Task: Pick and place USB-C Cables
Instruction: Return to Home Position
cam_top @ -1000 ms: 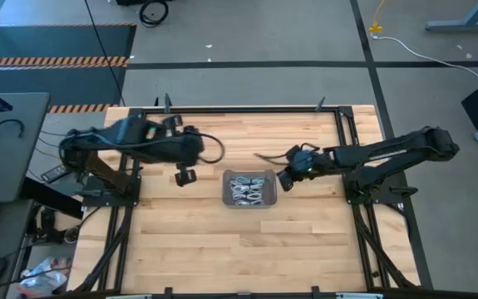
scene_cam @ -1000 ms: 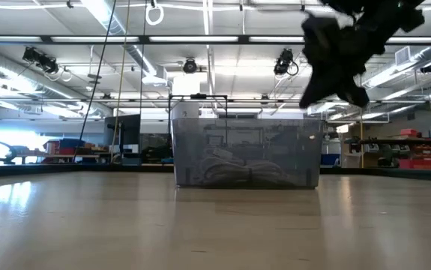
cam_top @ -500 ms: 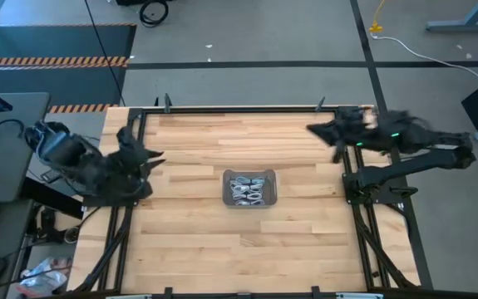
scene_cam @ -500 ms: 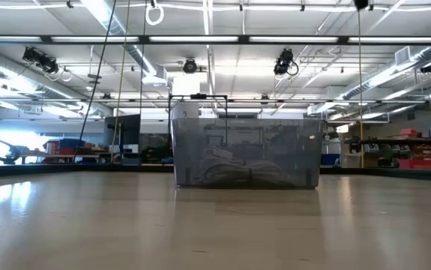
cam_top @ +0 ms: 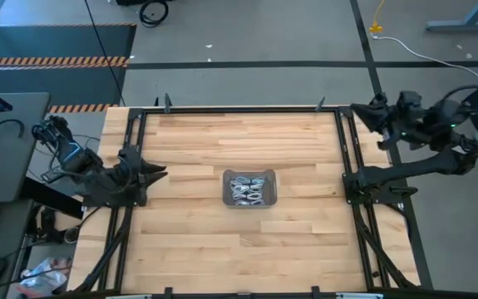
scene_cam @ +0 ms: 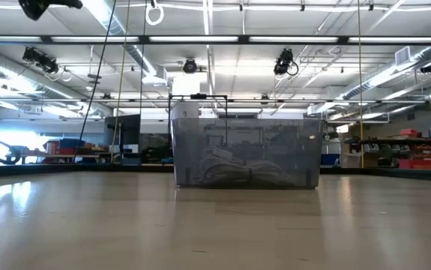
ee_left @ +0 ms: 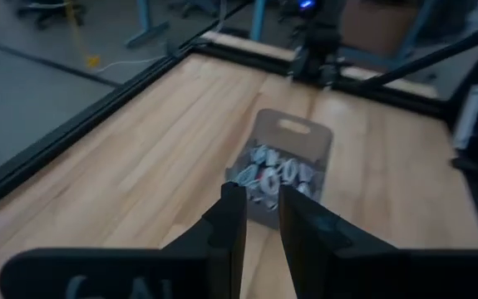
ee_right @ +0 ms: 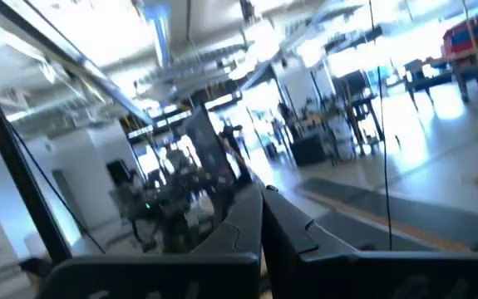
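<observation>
The grey tray sits at the table's middle. Several small coils of light-grey USB-C cable lie inside it. They also show in the left wrist view, one with a red bit, and through the tray's wall in the low view. My left gripper is pulled back at the table's left edge, pointing at the tray, its fingers a narrow gap apart. My right gripper is raised over the far right corner, shut and empty.
A black frame rail runs round the wooden table. The arm bases stand at the left and right edges. Bare wood lies on every side of the tray. A dark arm part shows at the low view's top left.
Both arms have drawn away from the tray. The left gripper swung back to the table's left edge. The right gripper rose from beside the tray's right side and moved to the far right corner, leaving the low view. The tray and cables stayed put.
</observation>
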You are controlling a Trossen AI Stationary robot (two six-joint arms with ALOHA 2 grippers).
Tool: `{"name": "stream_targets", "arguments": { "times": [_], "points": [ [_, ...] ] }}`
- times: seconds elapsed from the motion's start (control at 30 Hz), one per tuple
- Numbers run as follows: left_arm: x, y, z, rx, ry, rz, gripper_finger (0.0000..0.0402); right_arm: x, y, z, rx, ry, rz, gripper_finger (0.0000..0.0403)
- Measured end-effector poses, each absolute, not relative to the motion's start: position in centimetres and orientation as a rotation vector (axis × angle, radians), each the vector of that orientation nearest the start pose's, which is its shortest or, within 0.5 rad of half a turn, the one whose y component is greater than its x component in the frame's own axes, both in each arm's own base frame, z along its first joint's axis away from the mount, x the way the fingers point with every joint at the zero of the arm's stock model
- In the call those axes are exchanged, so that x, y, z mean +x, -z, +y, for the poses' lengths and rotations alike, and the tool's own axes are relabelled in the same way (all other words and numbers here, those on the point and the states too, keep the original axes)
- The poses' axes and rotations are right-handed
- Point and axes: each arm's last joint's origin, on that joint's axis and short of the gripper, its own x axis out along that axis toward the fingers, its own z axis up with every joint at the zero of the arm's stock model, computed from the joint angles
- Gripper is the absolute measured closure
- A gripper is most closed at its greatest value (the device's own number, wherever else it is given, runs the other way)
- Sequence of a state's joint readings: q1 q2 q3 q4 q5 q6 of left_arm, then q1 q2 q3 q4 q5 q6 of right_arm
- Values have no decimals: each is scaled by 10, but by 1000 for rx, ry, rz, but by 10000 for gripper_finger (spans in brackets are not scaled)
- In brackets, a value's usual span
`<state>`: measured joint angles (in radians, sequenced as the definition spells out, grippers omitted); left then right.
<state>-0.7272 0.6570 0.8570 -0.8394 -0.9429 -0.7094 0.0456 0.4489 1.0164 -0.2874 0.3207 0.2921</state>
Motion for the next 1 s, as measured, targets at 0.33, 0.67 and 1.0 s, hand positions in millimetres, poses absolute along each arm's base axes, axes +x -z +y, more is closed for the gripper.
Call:
{"name": "stream_targets", "arguments": {
  "times": [0.33, 0.67, 1.0],
  "points": [
    [78, -291, -35, -178, -242, 120, 383, 24, -430, 0, 303, -49, -375, 393],
    [72, -284, -13, -9, -312, -40, 396, 23, -428, 4, 206, -174, -341, 392],
    [72, -291, 7, 140, -443, -93, 398, 21, -420, 4, 131, -153, -277, 392]
  ]
}}
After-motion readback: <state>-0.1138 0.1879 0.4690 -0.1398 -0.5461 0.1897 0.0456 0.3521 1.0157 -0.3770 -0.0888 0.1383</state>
